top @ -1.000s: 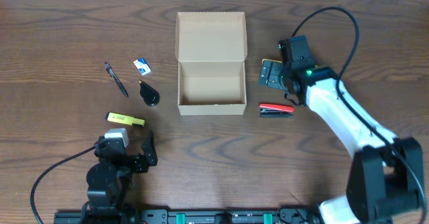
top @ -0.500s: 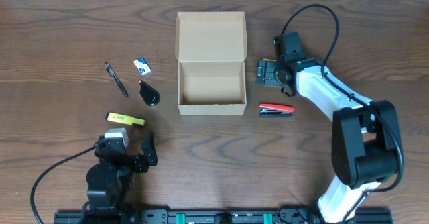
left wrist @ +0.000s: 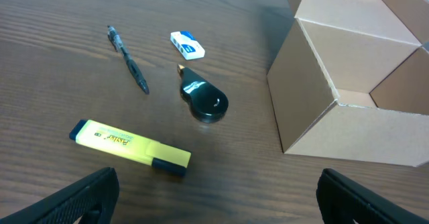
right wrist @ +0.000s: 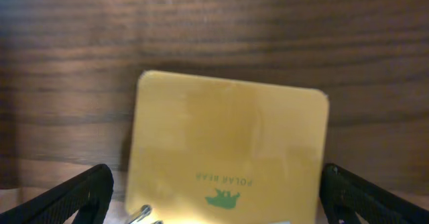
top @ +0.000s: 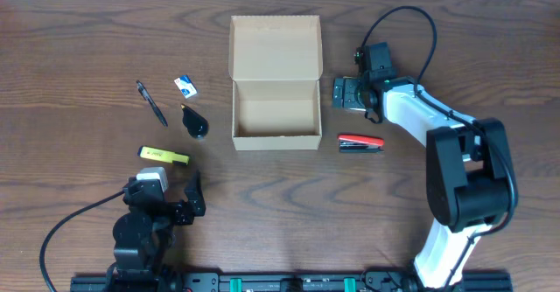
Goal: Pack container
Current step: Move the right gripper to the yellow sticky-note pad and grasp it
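The container, a tan cardboard box (top: 275, 133), stands open in the table's middle with its flap lid (top: 275, 45) laid back; it looks empty. It also shows at the right of the left wrist view (left wrist: 348, 127). My right gripper (top: 348, 93) is open just right of the box, low over a yellow sticky-note pad (right wrist: 228, 143) with a green bear print. The pad lies between its fingers (right wrist: 214, 200). My left gripper (top: 188, 200) is open and empty near the front left edge (left wrist: 214, 197).
Left of the box lie a pen (top: 150, 102), a white-blue eraser (top: 185, 86), a black teardrop-shaped object (top: 194, 121) and a yellow highlighter (top: 164, 156). A red-black stapler (top: 360, 143) lies right of the box, in front of my right gripper.
My right arm has swung in and its gripper has shifted slightly left toward the box, staying over the pad. The left arm has not moved.
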